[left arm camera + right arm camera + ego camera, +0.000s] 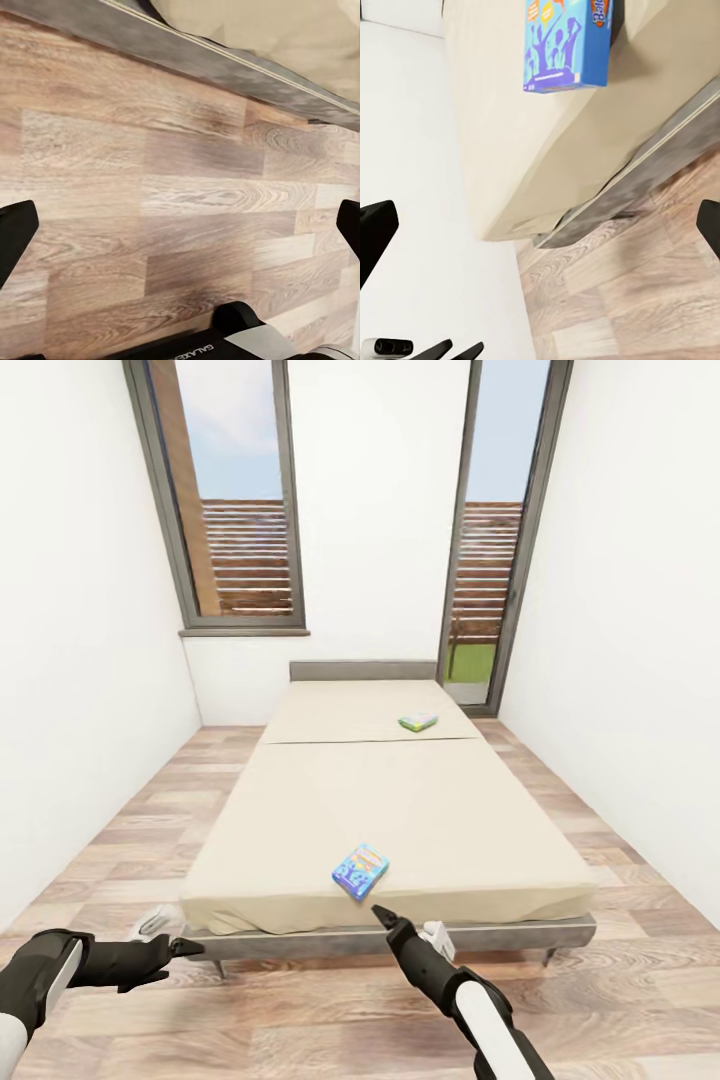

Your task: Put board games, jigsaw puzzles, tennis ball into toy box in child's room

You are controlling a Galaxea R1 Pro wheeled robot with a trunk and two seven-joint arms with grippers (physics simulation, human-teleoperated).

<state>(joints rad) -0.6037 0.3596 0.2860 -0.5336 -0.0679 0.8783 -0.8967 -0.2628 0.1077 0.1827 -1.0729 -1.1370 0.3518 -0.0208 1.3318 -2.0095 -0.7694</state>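
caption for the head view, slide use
Both open grippers, left and right, before the bed holding two board games.

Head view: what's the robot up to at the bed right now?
The robot stands at the foot of the wide beige bed with its grey padded frame, both arms out in front. The right gripper, open and empty, is just short of the flat blue printed game box near the mattress's near edge. The left gripper, also open, hangs over the wood-plank floor. A second, green-and-white game box lies farther up the bed. Nothing is picked up yet.
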